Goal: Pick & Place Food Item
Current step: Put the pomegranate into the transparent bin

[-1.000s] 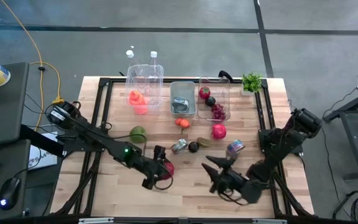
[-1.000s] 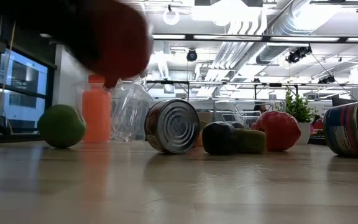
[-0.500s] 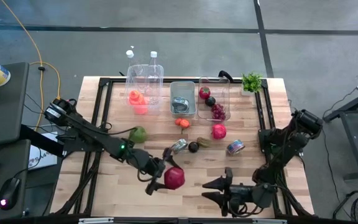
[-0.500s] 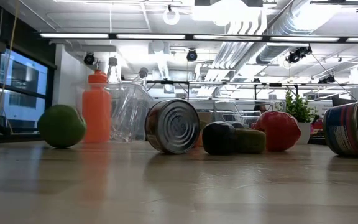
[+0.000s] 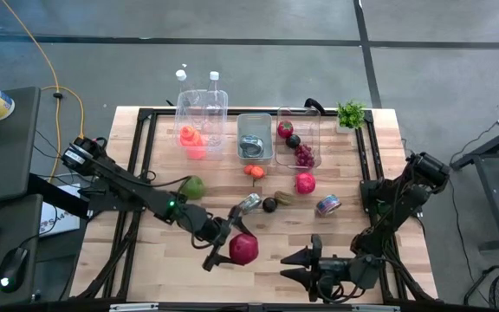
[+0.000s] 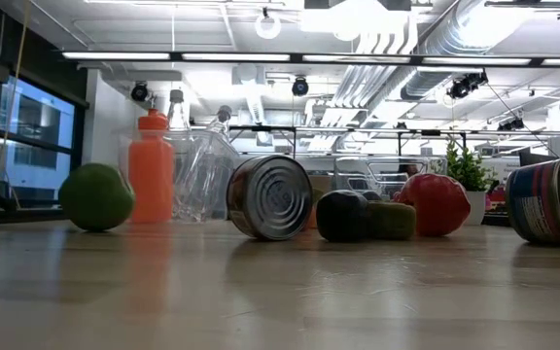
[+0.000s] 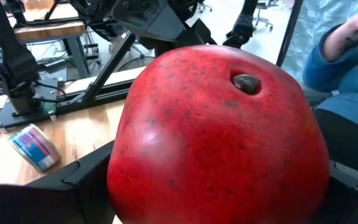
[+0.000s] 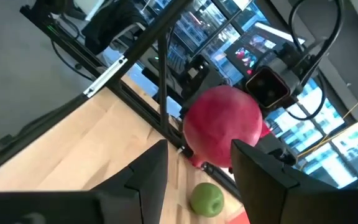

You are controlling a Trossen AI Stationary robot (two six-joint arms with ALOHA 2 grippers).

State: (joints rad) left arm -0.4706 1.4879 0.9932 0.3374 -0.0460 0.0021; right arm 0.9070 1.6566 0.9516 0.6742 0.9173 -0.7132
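A large red round fruit [image 5: 243,249] hangs above the near middle of the wooden table [image 5: 163,260], with my left gripper [image 5: 235,247] shut on it. It fills the left wrist view [image 7: 216,137], a dark dimple [image 7: 246,83] on its upper side. My right gripper [image 5: 286,266] stands open just to the fruit's right, near the front edge, pointing level toward the table's left. Through its empty fingers [image 8: 148,180] I see the red fruit [image 8: 222,127] farther off. Neither gripper shows in the low view. My left gripper pinches the red fruit between its two fingers, on two opposite sides [image 7: 120,180]. The fingers [image 7: 86,183] reach it almost level, from the table's left. The fruit is lifted clear of the table, its dimple facing up and away from the gripper.
Three clear bins [image 5: 255,137] stand along the far edge, holding bottles, a can and fruit. Loose on the table lie a green fruit [image 5: 193,186], a can [image 5: 249,204], a dark fruit [image 5: 269,204], another red fruit [image 5: 305,183] and a second can [image 5: 327,205]. A seated person [image 7: 347,74] shows beyond the table.
My left gripper has risen with the red fruit and tipped from pointing down to almost level, carrying the fruit a little toward the right and out of the low view. My right gripper has swung toward the near edge and now points left. Both have kept still since.
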